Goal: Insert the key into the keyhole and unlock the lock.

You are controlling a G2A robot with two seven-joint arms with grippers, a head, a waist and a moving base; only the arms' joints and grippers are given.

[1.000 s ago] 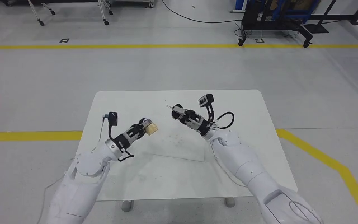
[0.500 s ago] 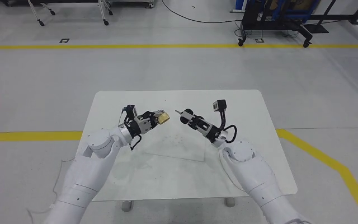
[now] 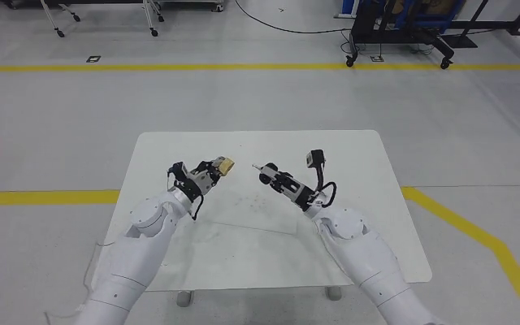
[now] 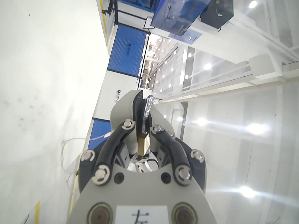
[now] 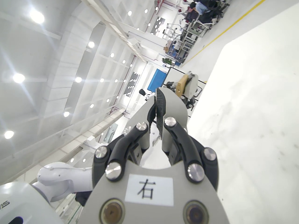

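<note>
Now the left claw [image 3: 216, 169] grips the lock [image 3: 226, 166], and the right claw [image 3: 265, 171] pinches the key [image 3: 257, 167]. Aim the key toward nine o'clock, squarely and slowly.

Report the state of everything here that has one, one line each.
Lock: held above the table, key not in it.
Key: held above the table, apart from the lock, tip towards it.
Left gripper: shut on the lock.
Right gripper: shut on the key.
</note>
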